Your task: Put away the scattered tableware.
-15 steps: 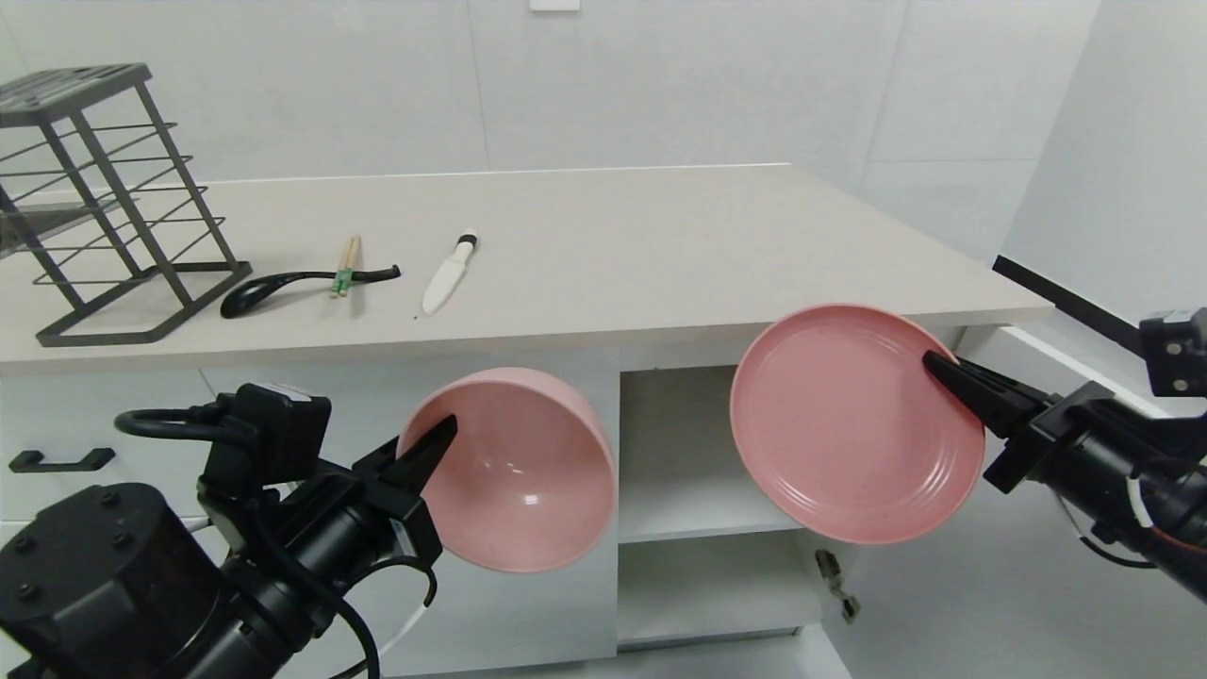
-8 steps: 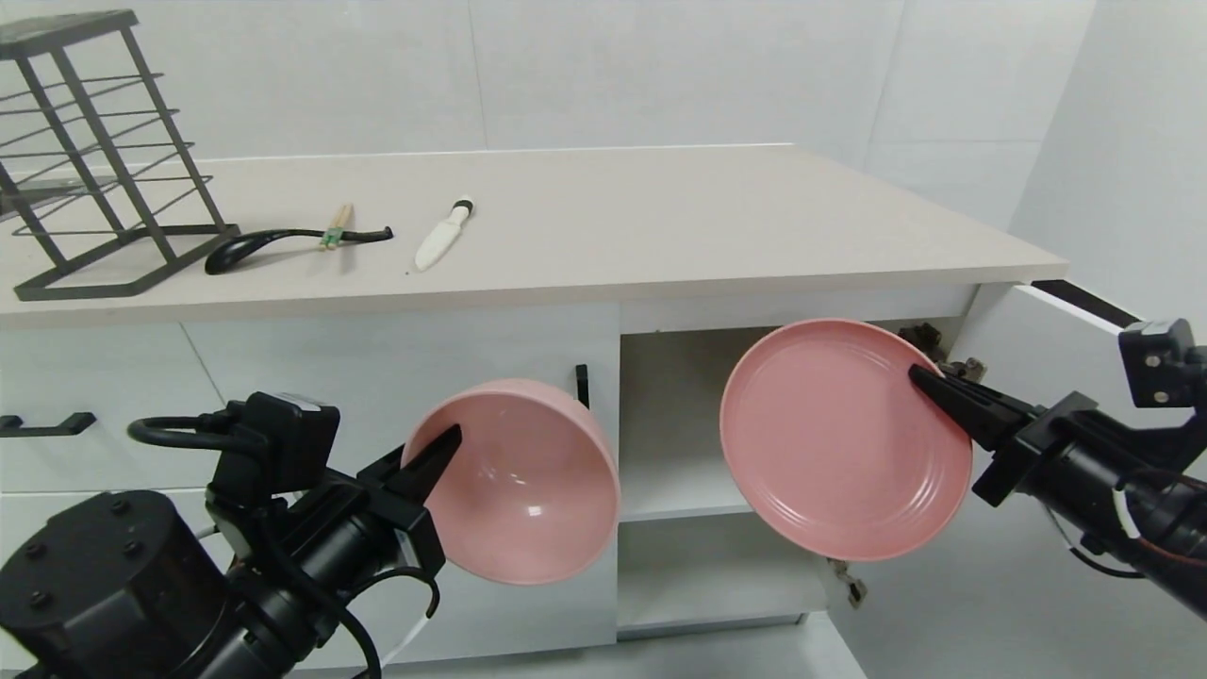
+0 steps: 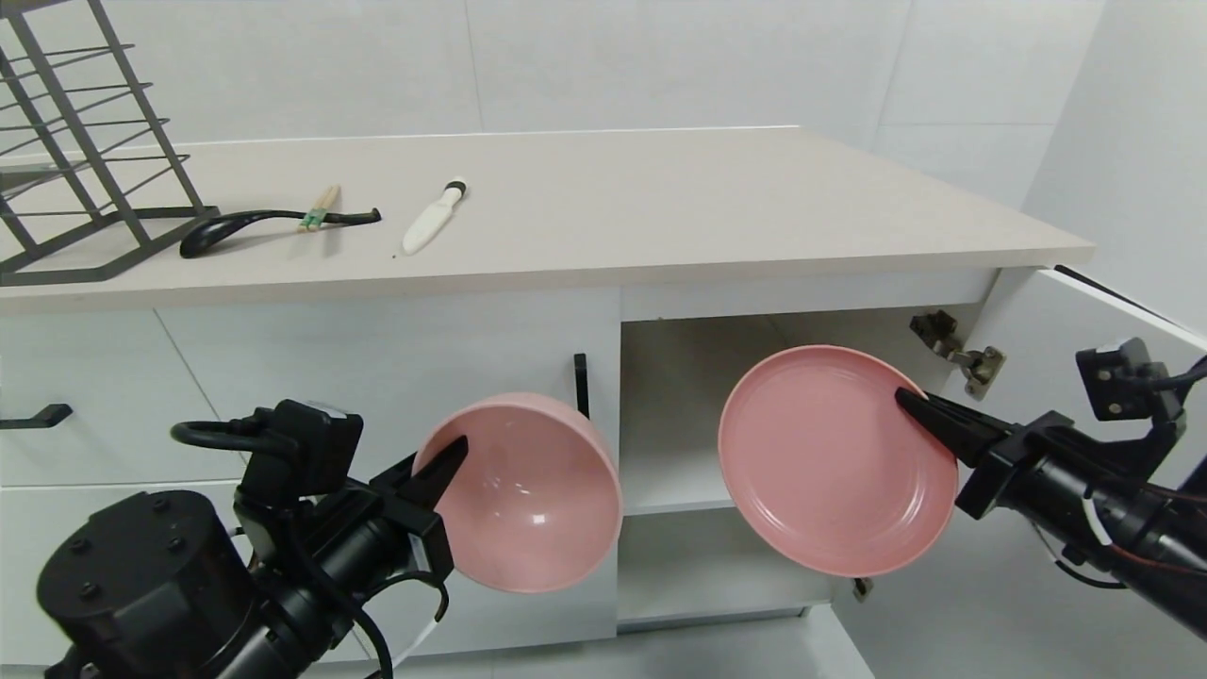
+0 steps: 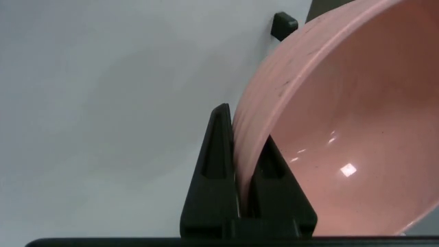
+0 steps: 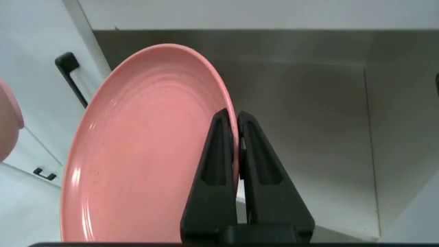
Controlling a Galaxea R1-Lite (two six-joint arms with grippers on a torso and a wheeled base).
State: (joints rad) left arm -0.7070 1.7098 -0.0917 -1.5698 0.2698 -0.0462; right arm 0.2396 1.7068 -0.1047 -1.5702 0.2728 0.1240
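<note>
The head camera has dropped, so the whole picture has shifted; set against the counter (image 3: 660, 198), both arms have sunk with their loads, and the plate (image 3: 830, 462) (image 5: 144, 151), whose top overlapped the counter's front edge a second ago, now hangs wholly below it. At the counter's left end stands a black wire rack (image 3: 94, 123). Just beside its base, near the front edge, lies a black spoon (image 3: 203, 240), with chopsticks (image 3: 319, 209) across its handle. A white knife (image 3: 429, 222) lies apart from them to the right. Below the counter, the left gripper (image 3: 451, 455) (image 4: 240, 158) pinches the rim of a pink bowl (image 3: 537, 500) (image 4: 343, 123), one finger outside the wall and one inside. The bowl is held on edge, its hollow facing the camera, in front of a shut door by that door's black handle (image 3: 581, 385). Right of it is the open cabinet (image 3: 679, 396), a shelf across its middle. The plate hangs before this opening, on edge and tilted, face toward the camera. The right gripper (image 3: 910, 405) (image 5: 231, 120) clamps the plate's right rim between closed fingers. The cabinet's door (image 3: 1056, 321) stands swung open at the far right, on a hinge (image 3: 957, 349).
</note>
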